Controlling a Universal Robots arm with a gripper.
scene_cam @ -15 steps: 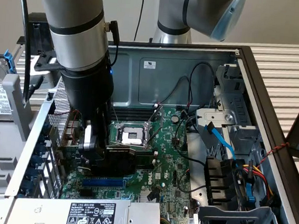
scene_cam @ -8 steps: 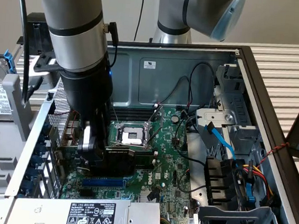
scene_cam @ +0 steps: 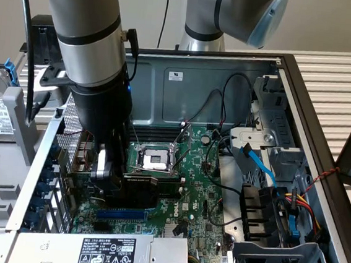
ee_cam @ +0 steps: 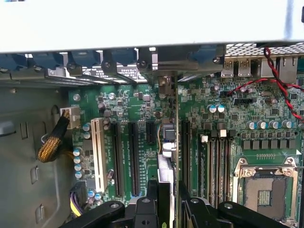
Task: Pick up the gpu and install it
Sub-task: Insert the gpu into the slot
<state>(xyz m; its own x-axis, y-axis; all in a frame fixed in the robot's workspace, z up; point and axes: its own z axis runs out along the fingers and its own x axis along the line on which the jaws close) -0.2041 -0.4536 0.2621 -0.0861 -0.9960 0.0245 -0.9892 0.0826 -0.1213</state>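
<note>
Open computer case (scene_cam: 166,99) lying on a pale slatted table (scene_cam: 336,78), with a plain wall behind. The robot arm (scene_cam: 91,42) reaches down into the case and hides part of its rear wall. Below the jaws lies the green motherboard (scene_cam: 201,190). Its edge is cut off by the grey power supply (scene_cam: 108,252), which sits just in front of the jaws in the exterior view.

The gripper (scene_cam: 118,182) pinches the gpu (scene_cam: 152,184) between its jaws. The card stands on edge over the expansion slots (ee_cam: 123,156). In the wrist view the gpu (ee_cam: 165,171) appears as a thin upright edge between the black fingers (ee_cam: 142,209) of the gripper (ee_cam: 166,204). Whether the card's lower edge sits in a slot cannot be made out.

The open processor socket (scene_cam: 154,159) lies just beyond the gpu, near the jaws. A red-and-black wire (ee_cam: 280,80) crosses the board well apart from them.
</note>
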